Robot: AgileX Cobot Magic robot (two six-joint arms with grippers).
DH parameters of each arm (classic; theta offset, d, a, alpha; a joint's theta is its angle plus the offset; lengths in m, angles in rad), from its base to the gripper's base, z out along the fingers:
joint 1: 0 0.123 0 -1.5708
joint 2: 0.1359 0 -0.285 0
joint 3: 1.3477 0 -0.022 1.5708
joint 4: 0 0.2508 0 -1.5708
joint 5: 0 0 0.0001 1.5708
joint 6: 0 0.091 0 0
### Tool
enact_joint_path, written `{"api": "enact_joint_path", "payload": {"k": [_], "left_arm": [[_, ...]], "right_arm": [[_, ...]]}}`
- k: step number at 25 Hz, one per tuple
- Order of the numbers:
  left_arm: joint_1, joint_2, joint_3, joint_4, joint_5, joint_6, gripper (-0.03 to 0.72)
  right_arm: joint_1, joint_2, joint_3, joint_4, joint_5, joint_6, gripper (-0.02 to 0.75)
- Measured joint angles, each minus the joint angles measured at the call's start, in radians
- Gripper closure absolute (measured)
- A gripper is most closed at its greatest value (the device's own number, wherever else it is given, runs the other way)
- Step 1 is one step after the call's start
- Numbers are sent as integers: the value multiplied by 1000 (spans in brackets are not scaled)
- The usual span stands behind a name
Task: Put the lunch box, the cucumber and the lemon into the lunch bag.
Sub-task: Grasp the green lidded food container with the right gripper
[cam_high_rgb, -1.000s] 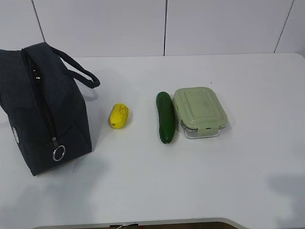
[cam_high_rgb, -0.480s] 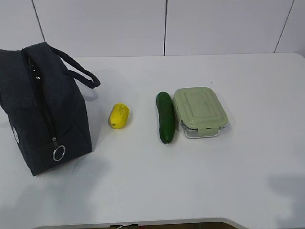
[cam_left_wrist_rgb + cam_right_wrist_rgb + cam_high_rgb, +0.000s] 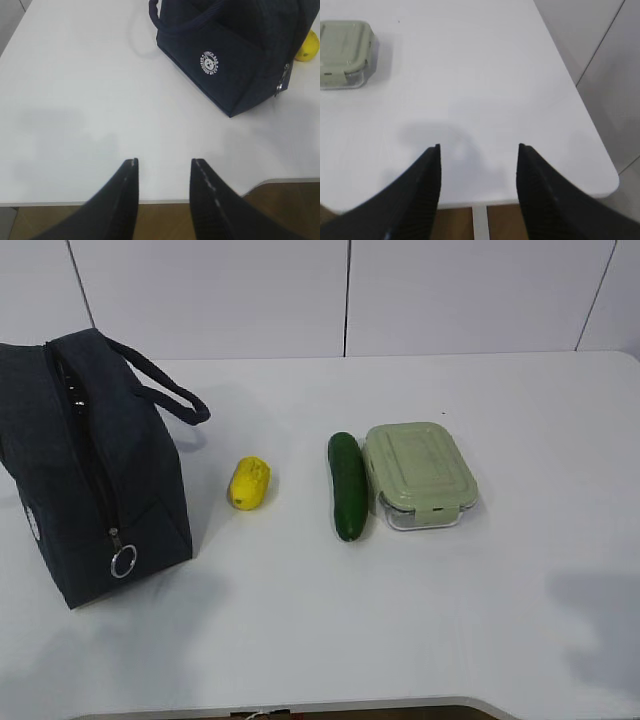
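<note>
A plain white tabletop [image 3: 300, 620] spreads out ahead of both pairs of jaws, its near edge passing just beneath their tips in the wrist views. Behind it stands a pale panelled wall [image 3: 220, 295] with thin dark seams. Below the tabletop's edge, under the jaws, a brown floor [image 3: 165, 222] shows.

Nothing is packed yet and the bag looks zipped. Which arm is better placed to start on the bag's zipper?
Probably the left. The left gripper hangs open near the table's edge with the lunch bag and its zipper pull ahead. The right gripper faces the far side, with only the lunch box in sight.
</note>
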Motion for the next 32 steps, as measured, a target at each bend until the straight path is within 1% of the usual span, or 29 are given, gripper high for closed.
{"api": "enact_joint_path", "payload": {"k": [4, 8, 26, 32], "left_arm": [[0, 0, 0, 0, 0, 0, 446], [0, 0, 0, 0, 0, 0, 446], [0, 0, 0, 0, 0, 0, 446], [0, 0, 0, 0, 0, 0, 446]], "right_arm": [[0, 84, -1, -4, -128, 0, 339], [0, 189, -11, -6, -188, 0, 339], [0, 686, -284, -6, -215, 0, 339], [0, 830, -358, 25, -208, 0, 339]]}}
